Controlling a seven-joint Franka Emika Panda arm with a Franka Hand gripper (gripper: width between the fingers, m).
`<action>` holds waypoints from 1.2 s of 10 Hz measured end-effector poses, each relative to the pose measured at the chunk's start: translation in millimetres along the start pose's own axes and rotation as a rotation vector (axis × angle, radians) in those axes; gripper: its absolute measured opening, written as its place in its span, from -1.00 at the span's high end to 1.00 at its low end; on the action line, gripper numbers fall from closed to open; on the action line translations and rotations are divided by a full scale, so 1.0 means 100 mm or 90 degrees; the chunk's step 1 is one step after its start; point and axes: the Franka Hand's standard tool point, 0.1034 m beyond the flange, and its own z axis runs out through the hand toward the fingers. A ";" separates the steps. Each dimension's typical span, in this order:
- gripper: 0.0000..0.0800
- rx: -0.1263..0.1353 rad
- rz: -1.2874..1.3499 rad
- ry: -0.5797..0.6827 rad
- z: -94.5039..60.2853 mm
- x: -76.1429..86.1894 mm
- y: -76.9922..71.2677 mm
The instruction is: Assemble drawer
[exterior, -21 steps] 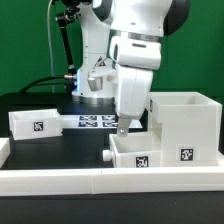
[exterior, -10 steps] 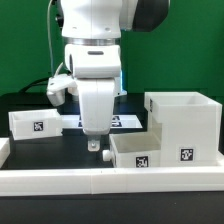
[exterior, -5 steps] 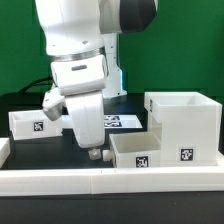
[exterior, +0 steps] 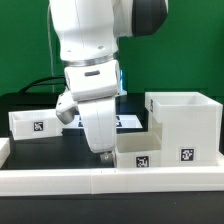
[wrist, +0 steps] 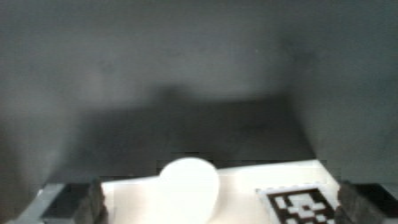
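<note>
A matte black table [exterior: 40, 150] fills the scene, and a low white plastic rim [exterior: 60, 180] edges the side nearest the exterior camera. The white Franka arm [exterior: 90, 50] towers over the middle of it, reaching down.

The drawer lies in three parts. Its large white cube-like plastic casing [exterior: 185, 120] stands open-topped at the near corner on the exterior view's right. One small shallow white tray [exterior: 135, 148] sits against the casing's side along the near edge. The other shallow white tray [exterior: 30, 122] rests well apart, toward the edge on the exterior view's left.

The thin flat white marker board [exterior: 127, 121] lies behind the arm, toward the far edge.

Each drawer part carries a black-and-white square tag [exterior: 185, 155]. These show block patterns only, with no readable lettering.

The two-finger gripper [exterior: 103, 155] hangs low, just beside the near tray's outer wall. The blurred wrist view shows one such tag [wrist: 313, 201] on a white surface. The claw is wide open.
</note>
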 end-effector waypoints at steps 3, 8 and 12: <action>-0.62 0.001 0.001 0.000 0.01 0.00 0.00; -0.62 -0.002 0.033 -0.006 0.09 0.15 0.01; -0.62 -0.002 0.037 -0.015 0.08 0.15 0.03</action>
